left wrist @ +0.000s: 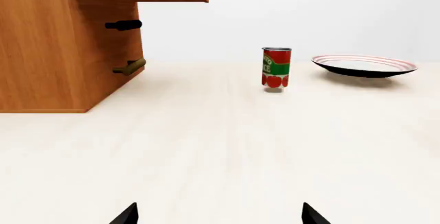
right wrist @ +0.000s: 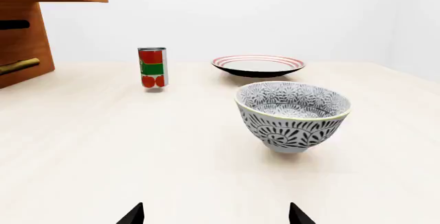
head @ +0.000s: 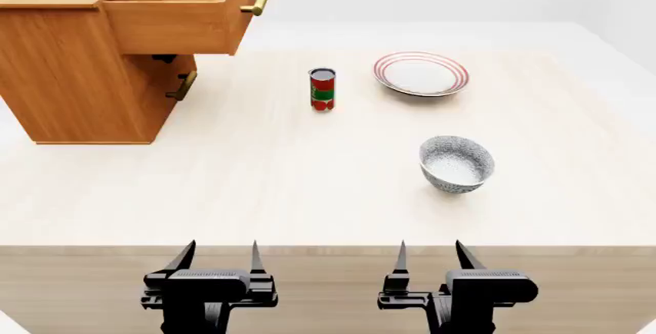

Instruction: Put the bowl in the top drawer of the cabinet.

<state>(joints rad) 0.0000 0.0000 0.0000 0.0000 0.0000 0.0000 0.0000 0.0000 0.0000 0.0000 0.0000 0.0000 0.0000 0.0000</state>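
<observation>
With both tools open and empty at the near table edge, I'd send the right tool (head: 429,251) over the deep grey-speckled bowl (head: 457,163), standing upright mid-table, pinch its rim squarely, then carry it to the pulled-out orange-brown top drawer (head: 177,10).

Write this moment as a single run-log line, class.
phase: pre-grasp | speckled grey-black deep bowl: upright on table, untouched | orange-brown wooden top drawer: pulled open | left gripper: open, empty | right gripper: open, empty

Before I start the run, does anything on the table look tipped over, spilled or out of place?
Nothing stands out. The bowl, can and plate all sit upright and apart on the table, and the top drawer is already open.
</observation>
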